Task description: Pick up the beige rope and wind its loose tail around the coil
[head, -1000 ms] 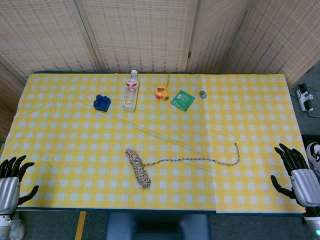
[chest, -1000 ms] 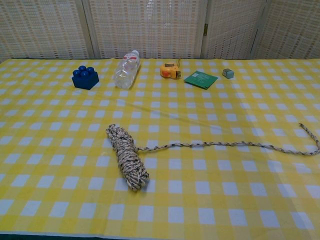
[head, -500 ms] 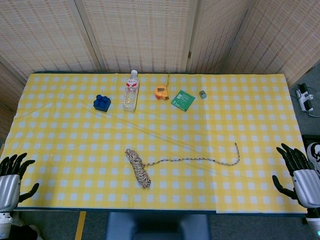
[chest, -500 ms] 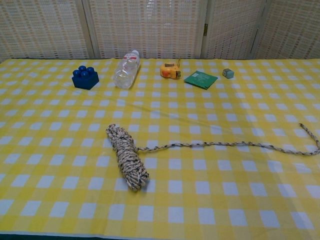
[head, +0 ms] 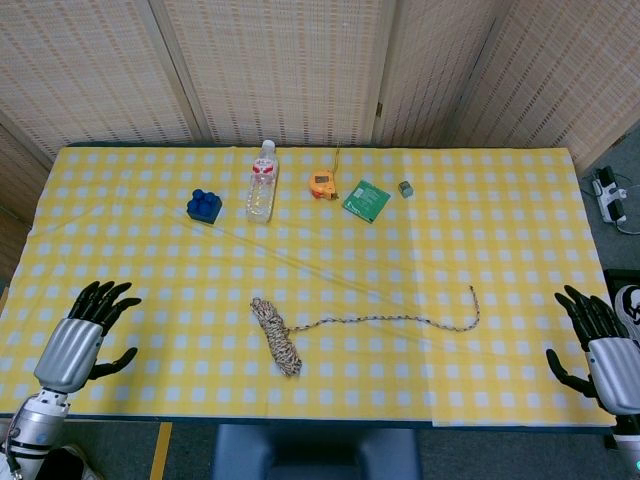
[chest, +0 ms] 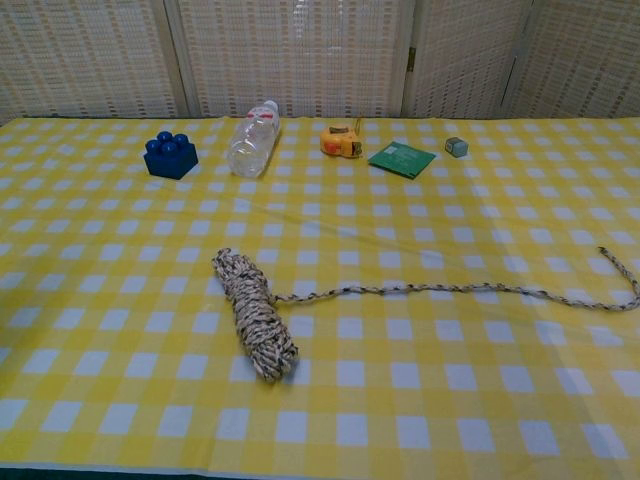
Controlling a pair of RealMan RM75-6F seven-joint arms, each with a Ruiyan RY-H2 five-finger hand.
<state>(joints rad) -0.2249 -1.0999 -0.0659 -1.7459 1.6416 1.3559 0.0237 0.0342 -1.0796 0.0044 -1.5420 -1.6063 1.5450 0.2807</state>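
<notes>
Lying near the counter's front edge, the beige rope rests untouched. Left robot hand hovers over the front-left corner, fingers spread, empty. Right robot hand hovers over the front-right corner, likewise spread.

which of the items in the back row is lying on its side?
The clear plastic bottle, between the blue block and the orange tape measure. It lies flat on the cloth, cap pointing toward the screen.
</notes>
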